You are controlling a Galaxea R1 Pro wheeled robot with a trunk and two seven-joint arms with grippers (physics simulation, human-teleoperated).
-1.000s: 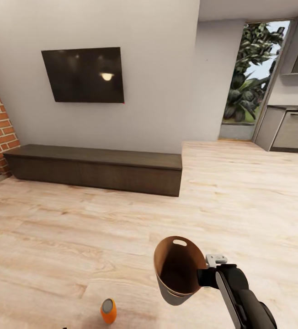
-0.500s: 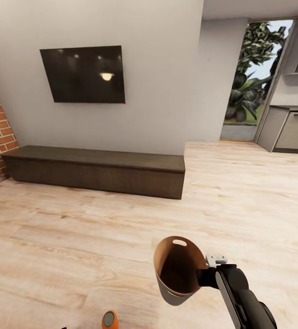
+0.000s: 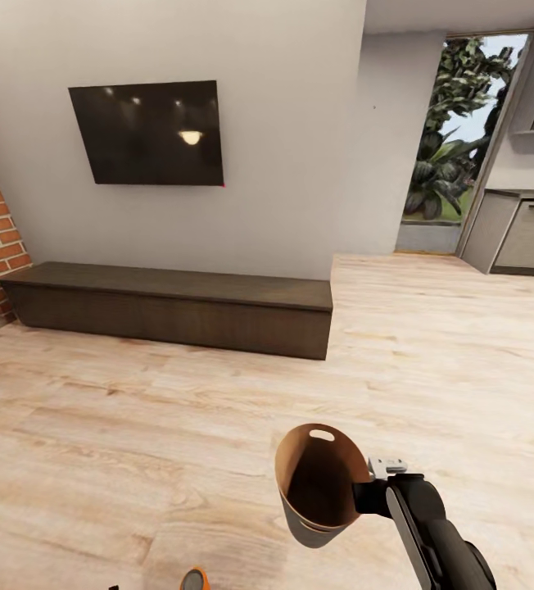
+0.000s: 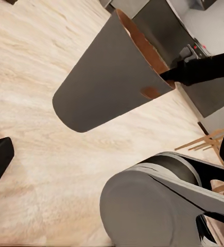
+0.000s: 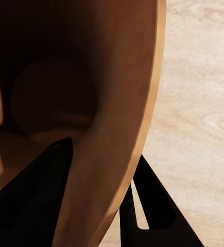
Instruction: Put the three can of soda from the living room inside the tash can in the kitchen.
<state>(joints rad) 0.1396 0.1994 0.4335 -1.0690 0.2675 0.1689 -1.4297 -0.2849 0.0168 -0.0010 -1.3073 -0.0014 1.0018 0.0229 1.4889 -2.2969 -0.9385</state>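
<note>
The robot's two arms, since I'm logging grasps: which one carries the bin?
The right arm: its tool clamps the trash can's rim, one finger inside, one outside.

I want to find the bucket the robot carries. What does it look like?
Look over the pale wood floor, in front of the long dark wooden bench. The black right gripper pinches the round grey bin by its rim; it is brown inside, with an oval slot.
</note>
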